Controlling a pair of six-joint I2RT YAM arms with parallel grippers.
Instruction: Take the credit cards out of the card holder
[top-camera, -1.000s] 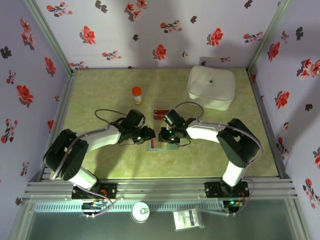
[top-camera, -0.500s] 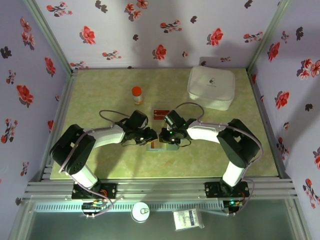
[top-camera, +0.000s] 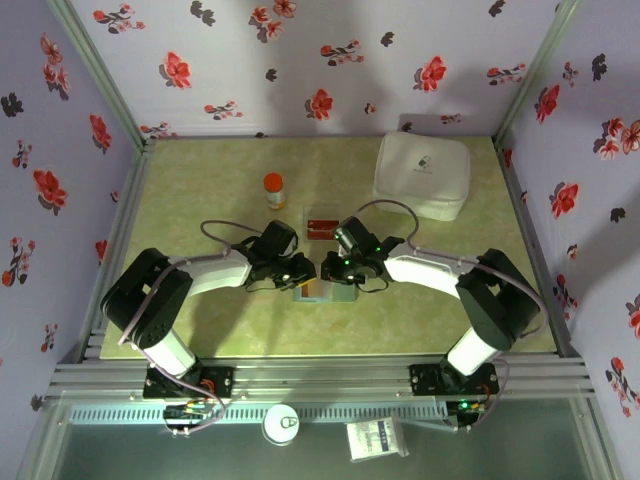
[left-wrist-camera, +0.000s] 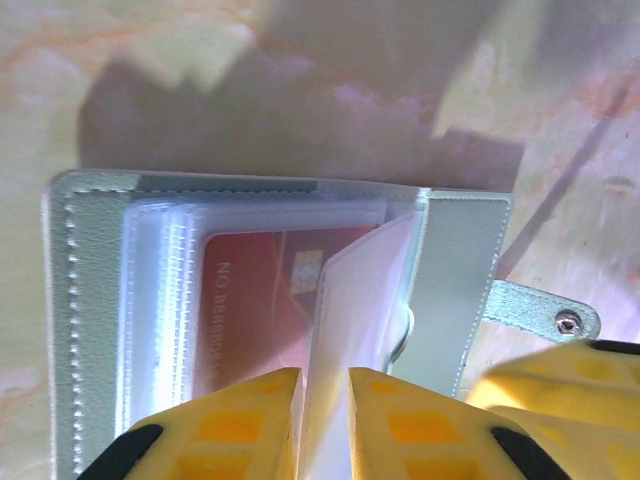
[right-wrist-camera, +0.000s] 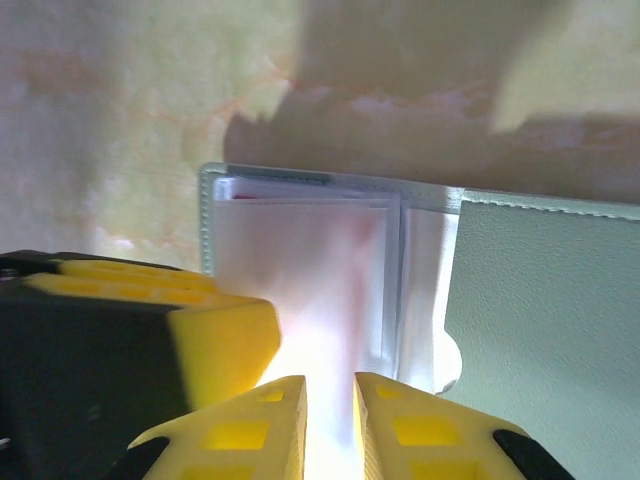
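- The card holder (top-camera: 322, 291) lies open on the green table (top-camera: 200, 200), near its front edge at mid-width, directly between the two wrists. Its clear sleeves are fanned out.
- Left gripper (left-wrist-camera: 320, 420): fingers drawn close together and pinching one clear sleeve leaf (left-wrist-camera: 355, 300), which stands up from the holder's spine.
- Right gripper (right-wrist-camera: 330, 425): fingers likewise narrowed to a slit, with pale sleeve plastic (right-wrist-camera: 300, 270) showing behind it. It holds nothing and is opening as it moves up and away from the sleeves.
- Done so far: a red-orange loose card (top-camera: 322, 227) rests on the table just beyond the holder, apart from it. Whether this is one card or a small stack cannot be told.
- Left to do: a red card (left-wrist-camera: 250, 300) with a chip and printed digits sits inside a sleeve in the left wrist view. A red edge also shows at the top of the sleeves in the right wrist view. No blue card is visible.
- Judged progress: partly complete. At least one card remains pocketed, and neither gripper holds a card itself.
- Judged step in hand: separating the sleeve leaves to reach the next pocket.
- Bystanders: a white case (top-camera: 422, 175) at the far right and an orange-capped bottle (top-camera: 274, 190), both well apart from the work.
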